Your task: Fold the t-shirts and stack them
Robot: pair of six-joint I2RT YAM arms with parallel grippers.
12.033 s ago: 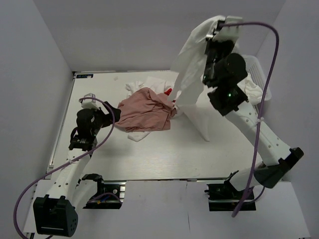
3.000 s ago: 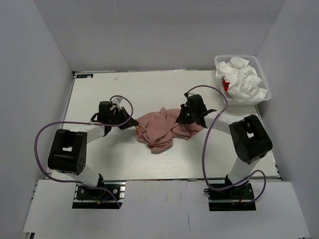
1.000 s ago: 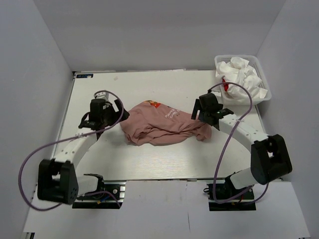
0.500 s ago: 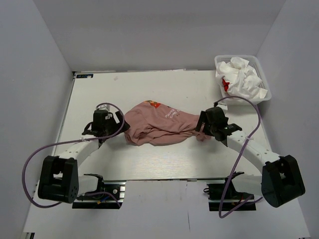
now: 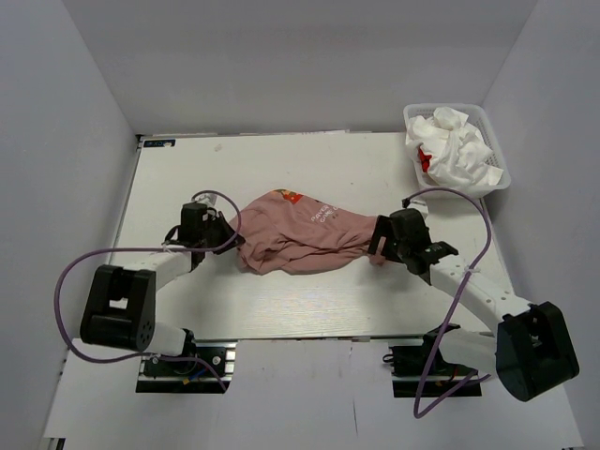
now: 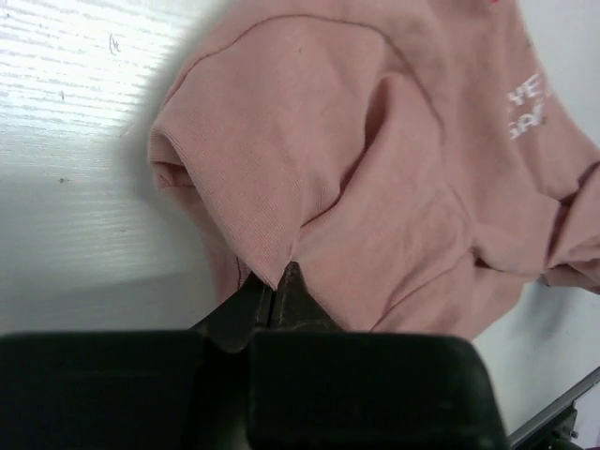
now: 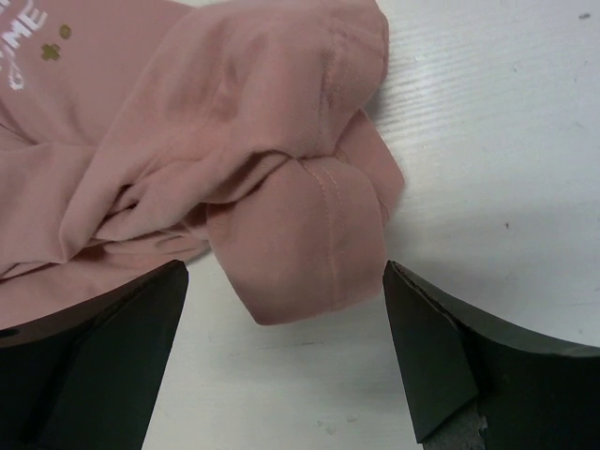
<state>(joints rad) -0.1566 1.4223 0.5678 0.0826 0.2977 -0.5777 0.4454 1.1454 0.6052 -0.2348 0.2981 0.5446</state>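
Centre frame: the pink shirt [image 5: 300, 239] lies crumpled on the table [image 5: 281, 169]. The left gripper [image 6: 277, 281] is pinched on its left edge, the right gripper [image 7: 283, 272] spread wide around the right corner. Closing there could catch doubled layers and leave the shirt bunched.

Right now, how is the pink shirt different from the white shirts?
The pink shirt lies on the table; the white shirts are bunched in the basket. The pink shirt has lettering; the white shirts show a red patch. The left gripper pinches the pink shirt; nothing touches the white shirts. Neither is folded.
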